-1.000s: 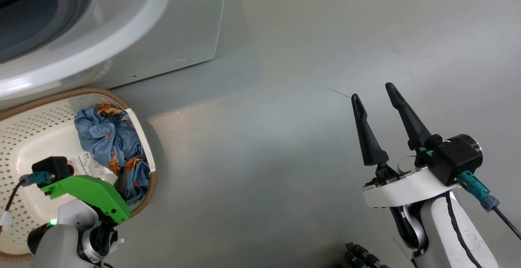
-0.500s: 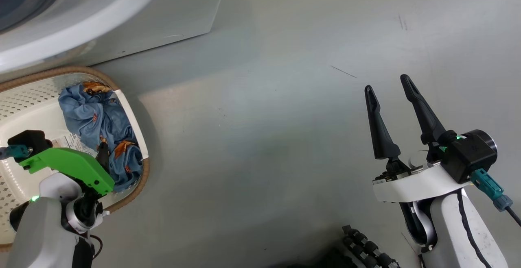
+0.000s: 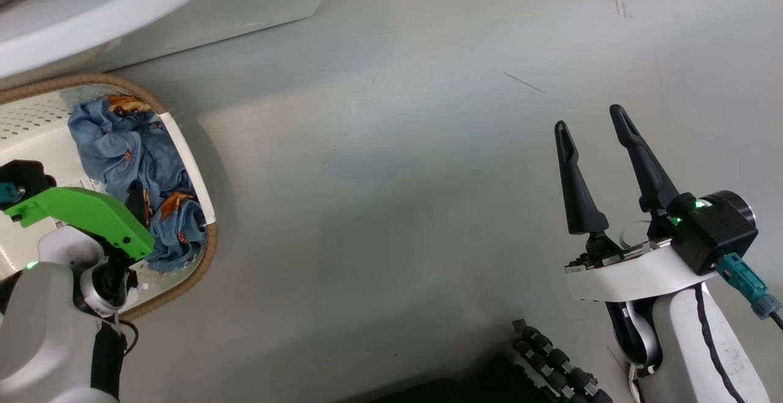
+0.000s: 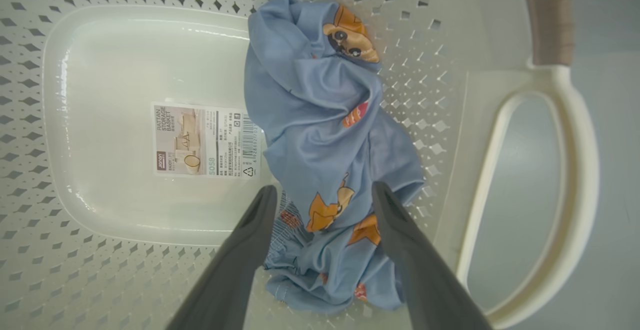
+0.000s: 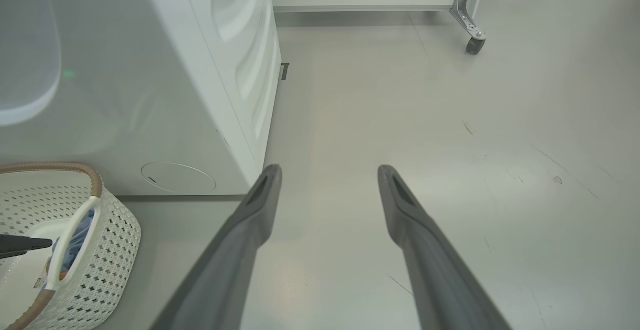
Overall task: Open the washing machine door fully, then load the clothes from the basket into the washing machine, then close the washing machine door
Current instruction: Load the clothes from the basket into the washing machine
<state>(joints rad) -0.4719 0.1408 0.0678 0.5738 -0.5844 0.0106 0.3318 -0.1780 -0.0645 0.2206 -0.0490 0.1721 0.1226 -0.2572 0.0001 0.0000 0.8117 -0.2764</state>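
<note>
As the left gripper (image 4: 324, 192) has eased deeper into the basket (image 4: 75, 270), its spread fingers now frame the lower folds of the clothes (image 4: 320, 119), a blue printed bundle against the handle-side wall. Nothing is pinched yet; closing looks like the next step. The right gripper (image 3: 588, 117) hangs spread over the floor (image 3: 397, 177), beside the washing machine (image 5: 210, 69).

I see the clothes (image 4: 320, 129) in the right end of the basket (image 4: 100, 280) — it sits just before the washing machine (image 5: 150, 119).
</note>
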